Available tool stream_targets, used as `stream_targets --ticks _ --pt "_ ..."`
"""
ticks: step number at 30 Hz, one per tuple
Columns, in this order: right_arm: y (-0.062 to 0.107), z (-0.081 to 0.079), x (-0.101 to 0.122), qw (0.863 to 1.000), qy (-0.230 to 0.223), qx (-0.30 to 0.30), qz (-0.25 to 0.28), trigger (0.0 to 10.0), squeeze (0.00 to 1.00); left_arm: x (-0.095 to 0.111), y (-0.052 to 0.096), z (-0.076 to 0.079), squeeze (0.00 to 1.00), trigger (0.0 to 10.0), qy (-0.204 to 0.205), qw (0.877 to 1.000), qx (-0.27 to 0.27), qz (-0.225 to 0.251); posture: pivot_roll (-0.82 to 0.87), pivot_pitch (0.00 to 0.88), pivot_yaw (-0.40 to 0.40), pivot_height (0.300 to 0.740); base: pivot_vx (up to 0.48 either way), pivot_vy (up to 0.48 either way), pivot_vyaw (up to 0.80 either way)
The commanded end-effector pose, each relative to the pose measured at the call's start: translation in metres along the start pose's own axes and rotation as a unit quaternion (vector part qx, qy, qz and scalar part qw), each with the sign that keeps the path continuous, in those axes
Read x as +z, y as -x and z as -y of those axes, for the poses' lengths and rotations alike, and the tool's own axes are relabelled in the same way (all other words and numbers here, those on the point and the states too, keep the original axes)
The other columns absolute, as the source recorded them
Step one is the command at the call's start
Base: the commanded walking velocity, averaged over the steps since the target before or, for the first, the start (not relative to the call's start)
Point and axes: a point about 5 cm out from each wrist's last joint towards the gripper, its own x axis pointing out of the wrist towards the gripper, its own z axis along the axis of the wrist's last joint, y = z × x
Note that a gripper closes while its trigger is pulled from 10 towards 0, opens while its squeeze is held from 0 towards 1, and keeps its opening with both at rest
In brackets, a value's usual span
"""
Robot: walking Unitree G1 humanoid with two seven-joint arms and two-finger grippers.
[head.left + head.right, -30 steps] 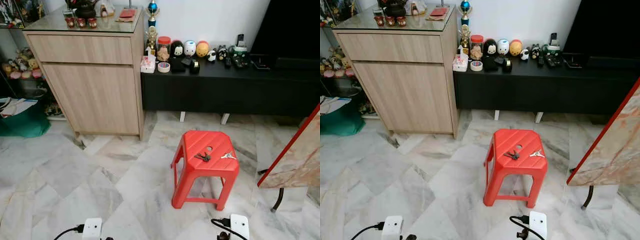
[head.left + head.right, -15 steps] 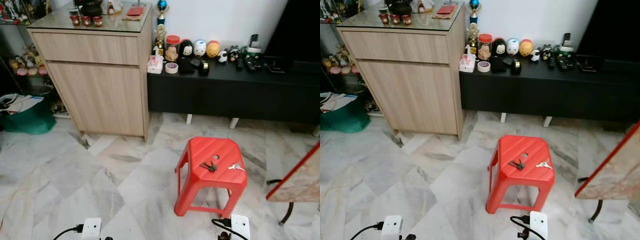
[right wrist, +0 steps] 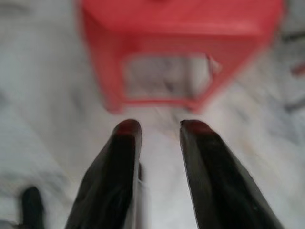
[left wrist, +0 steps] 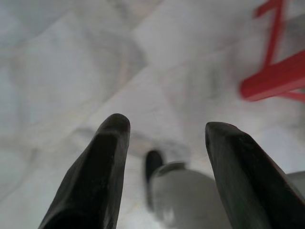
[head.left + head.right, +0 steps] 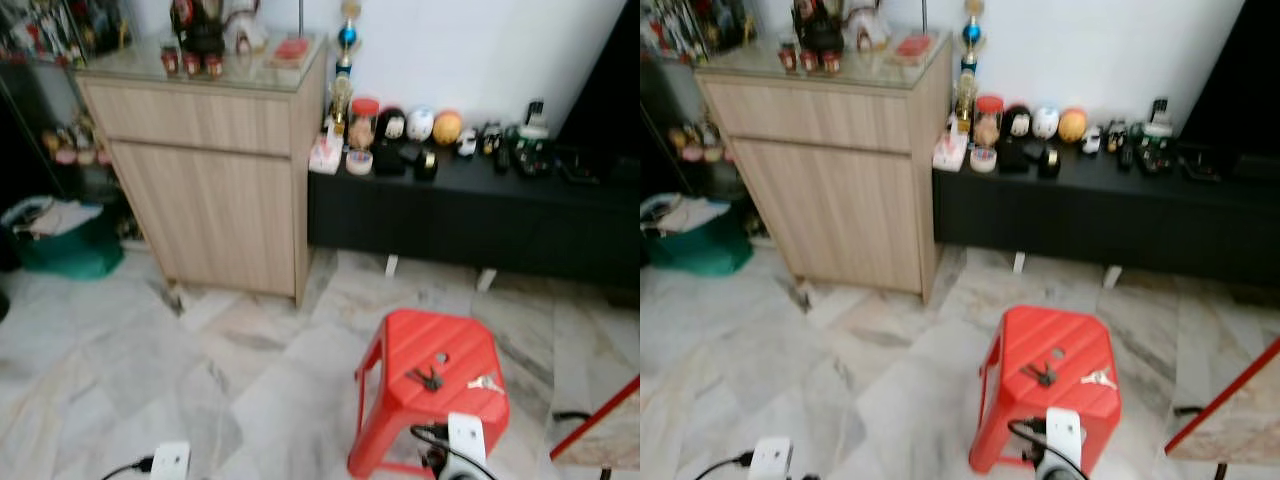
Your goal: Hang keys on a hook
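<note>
The keys (image 5: 485, 383) lie on top of the red stool (image 5: 430, 400), a small silver bunch near the stool's right edge, apart from a darker bunch of keys (image 5: 429, 378) that rests nearer the middle of the seat, just below the round hole in the seat. The stool stands on the pale marble floor (image 5: 120, 370), in front of the long black cabinet (image 5: 480, 215) and well to the right of the wooden cupboard (image 5: 215, 175). On the black cabinet, behind the stool, stand a row of small round figures, a jar with a red lid (image 5: 364, 122) and a roll of tape (image 5: 358, 162). A trophy (image 5: 346, 60) rises between the cupboard and the black cabinet. A green bag (image 5: 65, 245) sits on the floor on the far side of the cupboard from the stool. A red-edged board (image 5: 600, 430) leans in at the stool's right.

The left gripper (image 4: 164, 131) hangs over the floor with the stool's leg off to one side; its two black fingers (image 4: 102, 167) are spread wide apart and hold nothing. The right gripper (image 3: 159, 126) points at the side of the stool from low down; its fingers (image 3: 119, 162) stand a modest gap apart, also with nothing between them. In the head views, the white wrist of the right arm (image 5: 466, 440) sits just in front of the stool. The picture is somewhat blurred.
</note>
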Motion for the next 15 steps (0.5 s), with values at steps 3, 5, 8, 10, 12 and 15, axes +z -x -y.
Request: stream_targets --ticks 3,5,8,10,12,15 --pt "-0.0012 -0.0031 0.0067 1.0 -0.004 0.003 0.007 10.0 0.0 0.0012 0.0008 -0.0072 0.0 10.0 -0.003 1.0 0.007 0.002 0.07 0.0 -0.052 0.74 0.314 0.0 0.0" --pt "-0.0012 -0.0032 0.0068 1.0 -0.004 0.003 0.007 10.0 0.0 0.0012 0.0009 -0.0072 0.0 10.0 -0.003 1.0 0.006 0.002 0.07 0.0 -0.054 0.74 0.315 0.0 0.0" --pt "-0.0012 -0.0031 0.0068 1.0 -0.005 0.003 0.008 10.0 0.0 0.0013 0.0008 -0.0069 0.0 10.0 -0.003 1.0 0.006 0.003 0.07 0.0 -0.054 0.74 0.312 0.0 0.0" --pt "-0.0012 -0.003 0.0067 1.0 -0.005 0.003 0.008 10.0 0.0 0.0013 0.0008 -0.0068 0.0 10.0 -0.003 1.0 0.006 0.003 0.07 0.0 -0.054 0.74 0.315 0.0 0.0" --pt "-0.0012 -0.0029 0.0067 1.0 -0.005 0.003 0.008 10.0 0.0 0.0014 0.0008 -0.007 0.0 10.0 -0.004 1.0 0.007 0.003 0.07 0.0 -0.054 0.74 0.289 0.0 0.0" --pt "-0.0012 -0.0031 0.0069 1.0 -0.008 0.003 0.009 10.0 0.0 0.0016 0.0009 -0.0081 0.0 10.0 -0.011 1.0 0.011 0.003 0.07 0.0 -0.054 0.74 0.0 0.0 0.0"
